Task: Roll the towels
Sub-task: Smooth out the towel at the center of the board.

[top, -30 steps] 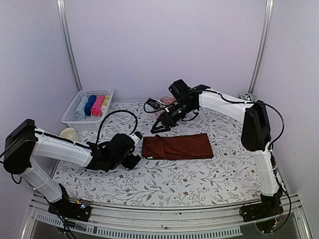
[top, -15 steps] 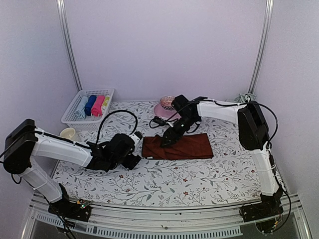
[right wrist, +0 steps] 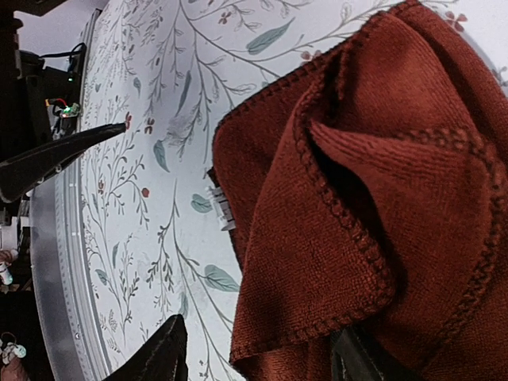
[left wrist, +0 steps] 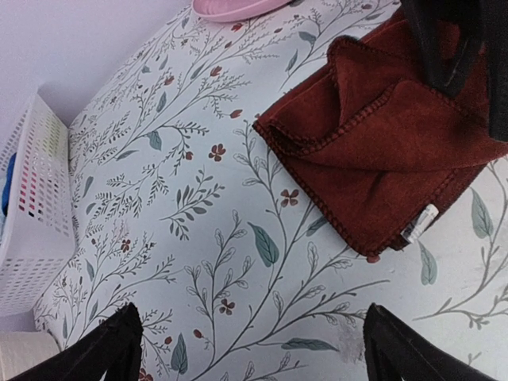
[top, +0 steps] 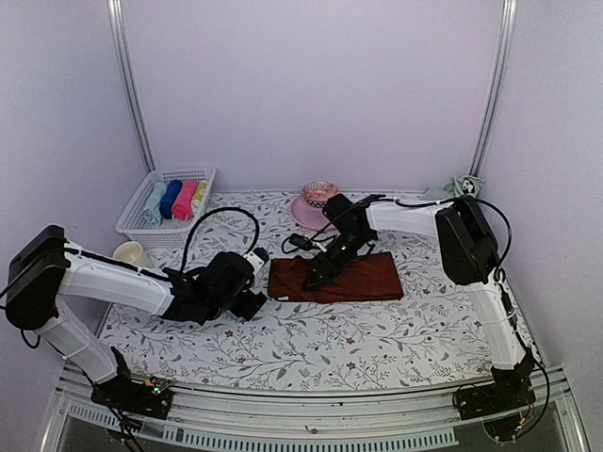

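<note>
Right wrist view: right jaws apart over the red-brown towel [right wrist: 381, 198], left jaws spread wide.

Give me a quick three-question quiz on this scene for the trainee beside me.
1. True or false: the red-brown towel is already rolled up.
2. Which claw is over that towel? A) left B) right C) neither
3. How many rolled cloths lie in the white basket?

Key:
1. False: it lies flat and folded.
2. B: the right claw is open over the towel's left part.
3. Four.
</note>
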`<action>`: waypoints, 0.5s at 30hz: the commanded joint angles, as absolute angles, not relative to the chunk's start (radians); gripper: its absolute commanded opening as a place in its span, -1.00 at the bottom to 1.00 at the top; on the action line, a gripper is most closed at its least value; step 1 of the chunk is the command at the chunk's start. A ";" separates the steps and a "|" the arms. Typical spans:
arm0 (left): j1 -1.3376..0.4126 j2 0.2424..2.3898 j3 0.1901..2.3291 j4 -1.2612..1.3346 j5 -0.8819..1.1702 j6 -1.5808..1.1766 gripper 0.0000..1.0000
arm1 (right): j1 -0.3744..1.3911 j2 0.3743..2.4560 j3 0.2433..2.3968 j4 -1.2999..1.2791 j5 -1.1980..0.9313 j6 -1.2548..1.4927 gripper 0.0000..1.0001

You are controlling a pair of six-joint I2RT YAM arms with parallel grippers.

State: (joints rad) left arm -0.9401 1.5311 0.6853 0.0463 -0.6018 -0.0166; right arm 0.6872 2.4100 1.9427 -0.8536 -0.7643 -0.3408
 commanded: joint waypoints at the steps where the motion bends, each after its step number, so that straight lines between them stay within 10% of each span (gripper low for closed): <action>1: -0.928 1.519 0.693 0.054 -0.598 -0.023 0.94 | 0.706 2.389 1.948 -0.891 -0.878 -0.403 0.24; 15: -0.930 1.534 0.698 0.052 -0.600 -0.020 0.95 | 0.792 2.361 1.942 -0.945 -0.965 -0.516 0.25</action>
